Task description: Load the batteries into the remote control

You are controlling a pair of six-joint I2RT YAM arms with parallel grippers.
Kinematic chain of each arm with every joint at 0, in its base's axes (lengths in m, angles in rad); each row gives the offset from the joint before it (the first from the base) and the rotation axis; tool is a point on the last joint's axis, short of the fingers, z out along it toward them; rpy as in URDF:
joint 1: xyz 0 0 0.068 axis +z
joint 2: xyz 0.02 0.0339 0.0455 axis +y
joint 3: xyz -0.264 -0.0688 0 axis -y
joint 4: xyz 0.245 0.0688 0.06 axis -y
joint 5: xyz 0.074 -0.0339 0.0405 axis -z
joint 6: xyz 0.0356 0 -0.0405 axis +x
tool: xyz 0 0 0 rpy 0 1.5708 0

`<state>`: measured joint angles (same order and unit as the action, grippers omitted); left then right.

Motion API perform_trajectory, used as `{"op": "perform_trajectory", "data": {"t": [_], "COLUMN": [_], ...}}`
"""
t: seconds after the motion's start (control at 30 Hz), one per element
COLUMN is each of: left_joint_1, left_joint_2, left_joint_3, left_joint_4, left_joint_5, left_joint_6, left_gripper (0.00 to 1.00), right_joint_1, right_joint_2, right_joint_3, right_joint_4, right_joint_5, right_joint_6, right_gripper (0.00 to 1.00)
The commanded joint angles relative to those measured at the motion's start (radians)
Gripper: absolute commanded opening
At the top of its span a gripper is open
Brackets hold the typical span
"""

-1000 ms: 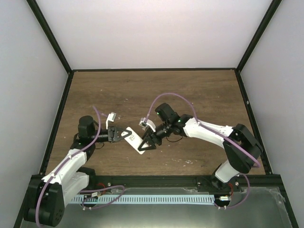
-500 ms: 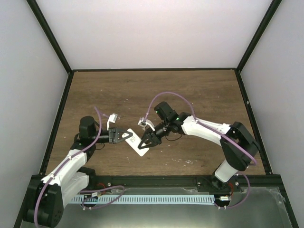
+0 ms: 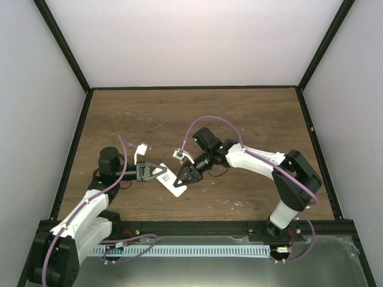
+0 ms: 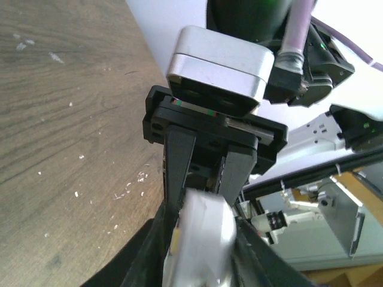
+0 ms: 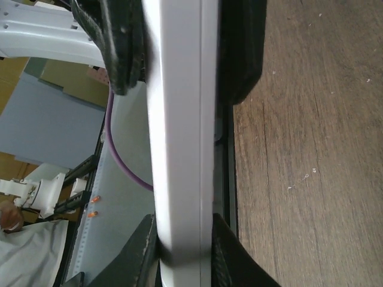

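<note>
White remote control (image 3: 175, 185) is clamped by right gripper (image 3: 183, 177).

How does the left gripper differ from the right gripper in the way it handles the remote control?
The left gripper reaches in from the left and points right; the right gripper comes from the upper right and points down-left. The left gripper is opening around the upper-left end of the remote control; the right gripper clamps nearer the other end. Only the right gripper is shut on the remote control.

smooth white plastic remote control (image 3: 172, 182), matt scuffed wood table (image 3: 239, 119)
</note>
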<state>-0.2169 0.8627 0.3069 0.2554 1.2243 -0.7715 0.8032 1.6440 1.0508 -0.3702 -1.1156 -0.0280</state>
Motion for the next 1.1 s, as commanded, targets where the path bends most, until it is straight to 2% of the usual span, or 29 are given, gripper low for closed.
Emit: {"op": "perform_trajectory", "data": {"t": [0.0,0.13,0.27,0.43,0.57,0.67,0.83,1.07], "left_joint_1": [-0.002,-0.001,0.006,0.077,0.114,0.115,0.114,0.114], "left_joint_2": [-0.005,0.0,-0.004,-0.045,-0.124,-0.181,-0.192,-0.154], "left_joint_3": [0.035,0.048,0.062,0.065,0.093,0.119,0.147,0.148], "left_joint_4": [-0.039,-0.11,-0.184,-0.292,-0.481,-0.575,-0.621,-0.616], "left_joint_5": [-0.044,-0.084,-0.156,-0.32,-0.578,-0.681,-0.71,-0.693], "left_joint_6": [-0.006,0.035,0.067,0.063,0.094,0.117,0.126,0.133], "left_gripper": [0.4,0.59,0.66,0.68,0.68,0.68,0.69,0.69], "right_joint_1": [0.008,0.007,0.005,-0.003,-0.004,-0.001,0.046,0.122], "right_joint_2": [0.014,0.012,0.005,-0.002,0.009,0.004,0.062,0.218], "right_joint_3": [0.048,0.046,0.045,0.049,0.066,0.075,0.19,0.315], "right_joint_4": [0.023,0.014,0.006,-0.027,-0.078,-0.088,-0.198,-0.295], "right_joint_5": [-0.004,0.025,0.124,0.312,0.584,0.785,1.173,1.444], "right_joint_6": [-0.04,-0.052,-0.043,-0.018,0.024,0.057,0.12,0.161], "right_gripper": [0.05,0.02,0.01,0.01,0.01,0.01,0.01,0.01]}}
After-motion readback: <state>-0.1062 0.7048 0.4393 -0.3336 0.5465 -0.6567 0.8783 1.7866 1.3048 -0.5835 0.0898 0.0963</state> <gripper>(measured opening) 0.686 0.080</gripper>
